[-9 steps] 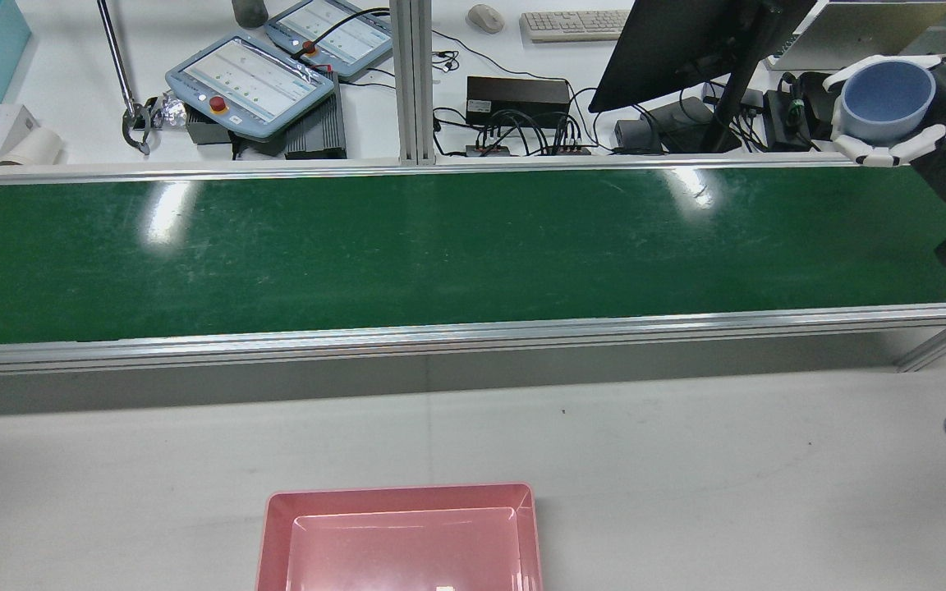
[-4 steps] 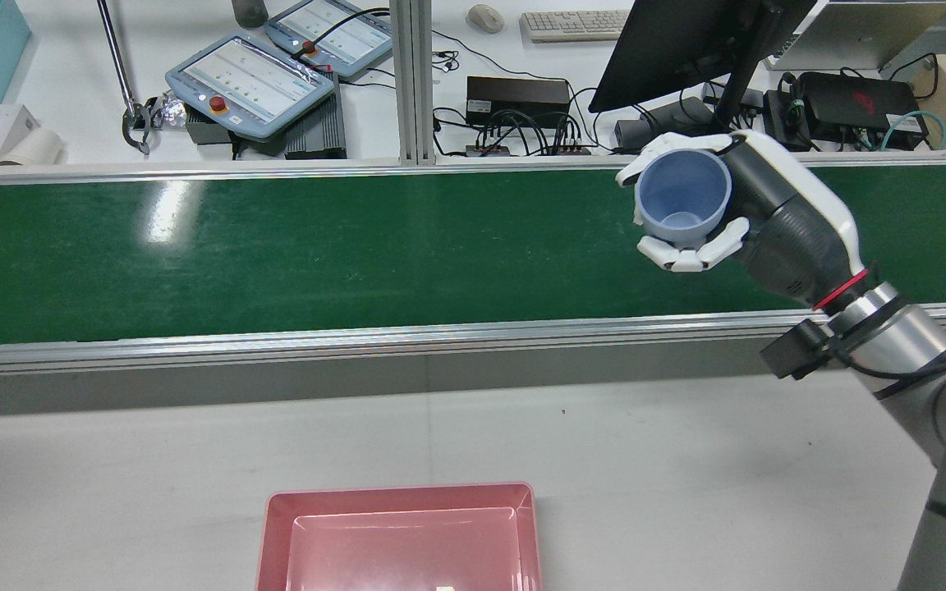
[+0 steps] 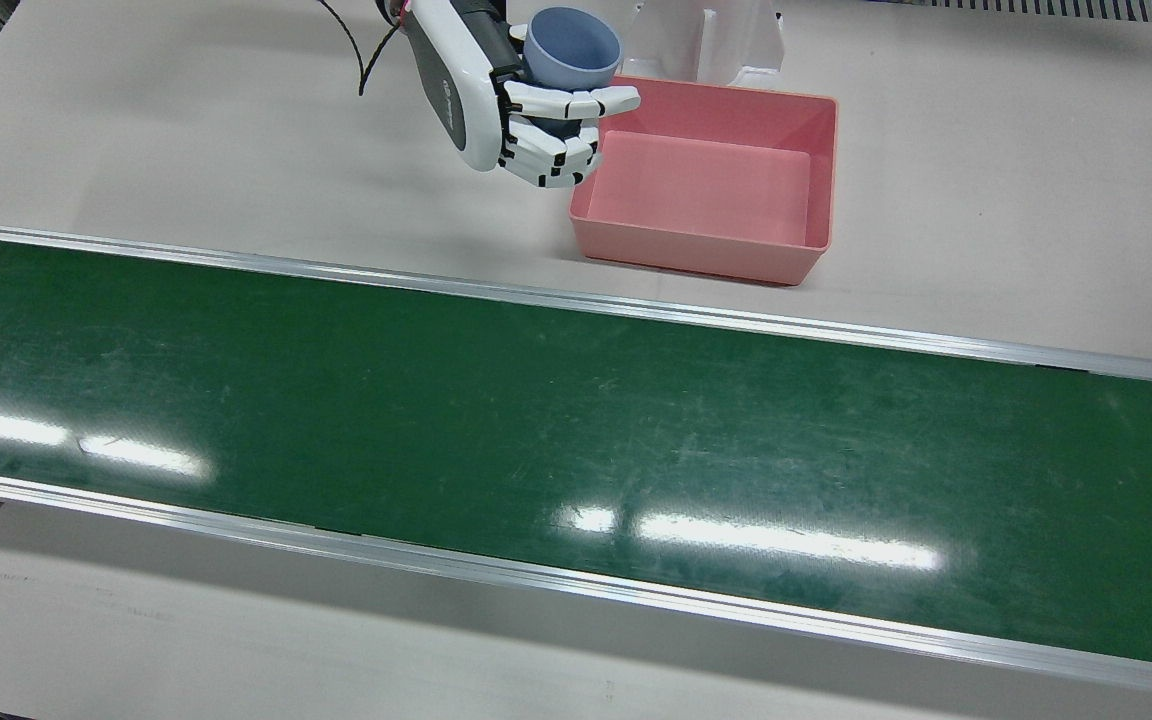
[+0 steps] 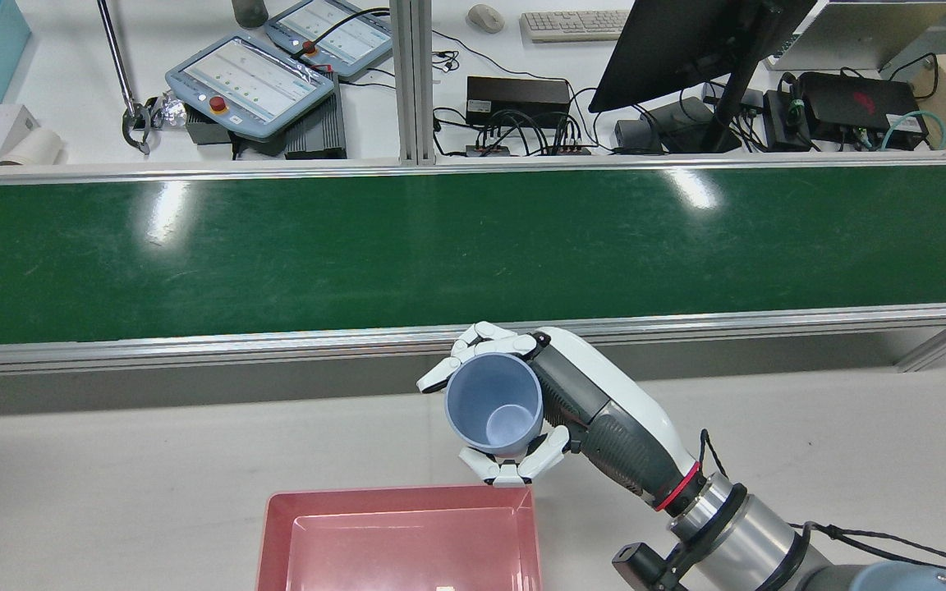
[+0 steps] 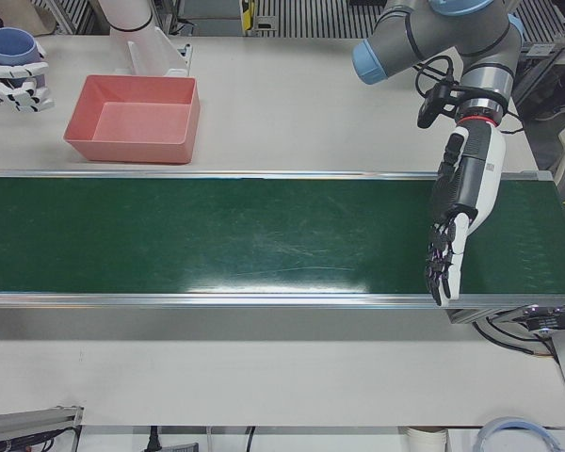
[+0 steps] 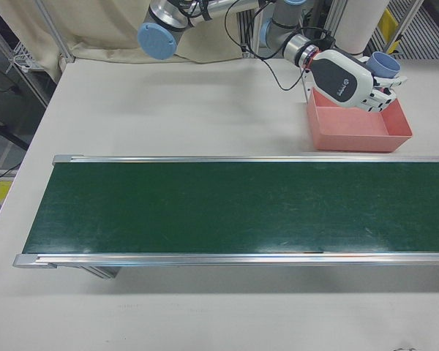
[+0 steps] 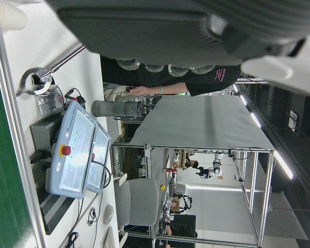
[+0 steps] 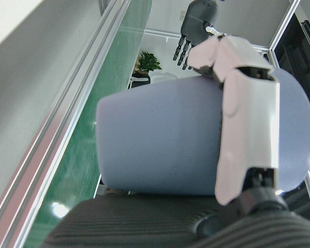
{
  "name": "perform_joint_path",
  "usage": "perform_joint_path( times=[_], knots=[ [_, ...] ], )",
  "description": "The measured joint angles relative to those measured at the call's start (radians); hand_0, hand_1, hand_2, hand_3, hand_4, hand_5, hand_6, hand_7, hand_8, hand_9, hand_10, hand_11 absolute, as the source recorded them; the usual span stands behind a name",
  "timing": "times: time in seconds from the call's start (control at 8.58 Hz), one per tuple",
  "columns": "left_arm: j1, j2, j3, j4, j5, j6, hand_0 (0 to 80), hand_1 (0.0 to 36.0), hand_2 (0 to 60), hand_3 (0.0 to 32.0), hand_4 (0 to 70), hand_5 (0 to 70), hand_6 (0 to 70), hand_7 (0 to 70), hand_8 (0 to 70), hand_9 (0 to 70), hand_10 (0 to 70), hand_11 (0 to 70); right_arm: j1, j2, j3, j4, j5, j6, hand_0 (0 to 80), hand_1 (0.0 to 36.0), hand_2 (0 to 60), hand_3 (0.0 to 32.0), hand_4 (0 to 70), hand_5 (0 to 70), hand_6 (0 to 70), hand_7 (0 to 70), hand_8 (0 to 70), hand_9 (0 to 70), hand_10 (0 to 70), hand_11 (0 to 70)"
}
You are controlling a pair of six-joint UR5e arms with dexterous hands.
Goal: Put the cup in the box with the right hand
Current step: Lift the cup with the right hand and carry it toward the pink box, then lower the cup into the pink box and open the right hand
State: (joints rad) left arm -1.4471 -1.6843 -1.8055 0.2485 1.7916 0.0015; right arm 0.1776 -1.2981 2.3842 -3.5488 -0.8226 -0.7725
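Over the pale tabletop [image 3: 186, 150], at the top middle of the front view, the right robot hand [image 3: 526, 110] wraps its fingers [image 3: 576, 102] around the blue cup [image 3: 571, 50], held upright and clear of the surface, mouth up. Just to its right sits the pink box [image 3: 706, 255], empty; the cup hangs beside the box's far-left corner, not inside it. Farther right, seen from the left-front camera, the left robot hand [image 5: 457, 226] points nearly level over the green conveyor belt [image 5: 217, 235], fingers straight and holding nothing.
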Motion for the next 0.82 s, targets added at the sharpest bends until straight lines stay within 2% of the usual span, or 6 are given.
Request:
perform_joint_path(
  times=[0.12, 0.23, 0.35, 0.47, 0.58, 0.82],
  knots=[
    [0.0, 0.0, 0.0, 0.0, 0.0, 0.0, 0.0, 0.0, 0.0, 0.0, 0.0, 0.0, 0.0, 0.0, 0.0, 0.0, 0.0, 0.0, -0.04, 0.007, -0.002, 0.011, 0.02, -0.031, 60.3, 25.0, 17.5, 0.0, 23.2, 8.3, 8.9, 30.1, 3.5, 10.1, 6.7, 12.4],
    [0.0, 0.0, 0.0, 0.001, -0.001, 0.0, 0.0, 0.0, 0.0, 0.0, 0.0, 0.0, 0.0, 0.0, 0.0, 0.0, 0.0, 0.0, -0.072, 0.01, -0.011, 0.028, 0.032, -0.059, 51.7, 10.2, 1.7, 0.0, 21.9, 4.2, 6.3, 23.1, 0.2, 3.7, 3.2, 6.2],
    [0.0, 0.0, 0.0, 0.001, -0.001, 0.0, 0.0, 0.0, 0.0, 0.0, 0.0, 0.0, 0.0, 0.0, 0.0, 0.0, 0.0, 0.0, -0.098, 0.012, -0.033, 0.052, 0.037, -0.075, 43.7, 5.9, 8.0, 0.0, 19.4, 1.8, 5.4, 22.5, 0.0, 3.1, 2.0, 3.7],
    [0.0, 0.0, 0.0, 0.001, -0.001, 0.0, 0.0, 0.0, 0.0, 0.0, 0.0, 0.0, 0.0, 0.0, 0.0, 0.0, 0.0, 0.0, -0.118, 0.012, -0.055, 0.073, 0.039, -0.082, 41.8, 4.8, 9.0, 0.0, 19.4, 1.3, 5.4, 23.0, 0.0, 3.2, 1.7, 3.2],
    [0.0, 0.0, 0.0, 0.001, -0.001, 0.0, 0.0, 0.0, 0.0, 0.0, 0.0, 0.0, 0.0, 0.0, 0.0, 0.0, 0.0, 0.0, -0.13, 0.012, -0.069, 0.087, 0.04, -0.086, 42.8, 1.7, 2.4, 0.0, 22.7, 1.1, 5.4, 23.5, 0.0, 3.3, 1.5, 2.8],
    [0.0, 0.0, 0.0, 0.001, -0.001, 0.0, 0.0, 0.0, 0.0, 0.0, 0.0, 0.0, 0.0, 0.0, 0.0, 0.0, 0.0, 0.0, -0.138, 0.013, -0.079, 0.096, 0.04, -0.088, 36.3, 2.7, 8.0, 0.0, 19.3, 0.7, 5.3, 23.6, 0.0, 3.3, 1.1, 2.2]
  ],
)
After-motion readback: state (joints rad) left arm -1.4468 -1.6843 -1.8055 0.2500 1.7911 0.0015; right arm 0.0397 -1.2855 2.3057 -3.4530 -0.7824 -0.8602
